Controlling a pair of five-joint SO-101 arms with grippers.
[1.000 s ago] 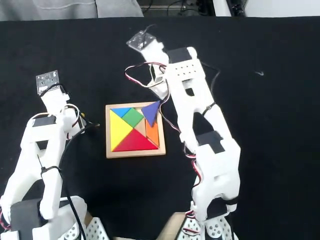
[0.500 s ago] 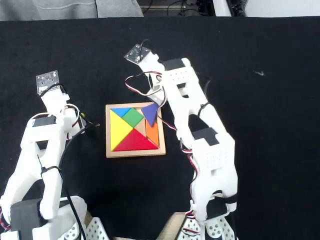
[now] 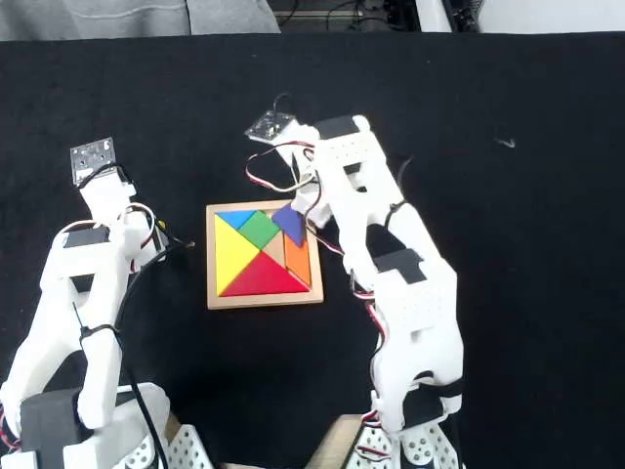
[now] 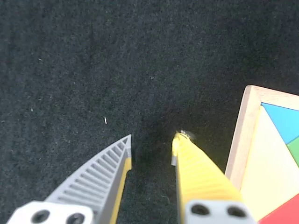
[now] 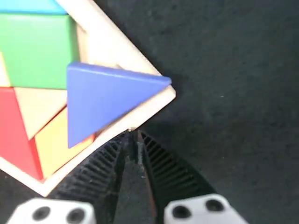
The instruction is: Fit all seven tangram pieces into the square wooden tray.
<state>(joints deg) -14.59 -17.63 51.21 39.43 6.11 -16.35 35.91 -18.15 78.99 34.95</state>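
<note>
The square wooden tray (image 3: 264, 299) lies mid-table holding yellow (image 3: 229, 256), red (image 3: 262, 277), green (image 3: 260, 229), light blue (image 3: 234, 217) and orange (image 3: 298, 260) pieces. A dark blue triangle (image 5: 100, 102) lies askew at the tray's far right corner, its tip resting over the rim (image 5: 161, 100). My right gripper (image 5: 133, 138) is shut and empty, its tips at the outside of that rim beside the triangle. My left gripper (image 4: 152, 141) stands open over bare cloth just left of the tray's edge (image 4: 239, 135).
Black cloth covers the table all around the tray. The right arm (image 3: 391, 244) stretches along the tray's right side; the left arm (image 3: 88, 274) stays at the left.
The right gripper has shifted toward the tray's corner, and the dark blue triangle has slid a little farther in over the tray. The left arm has not moved.
</note>
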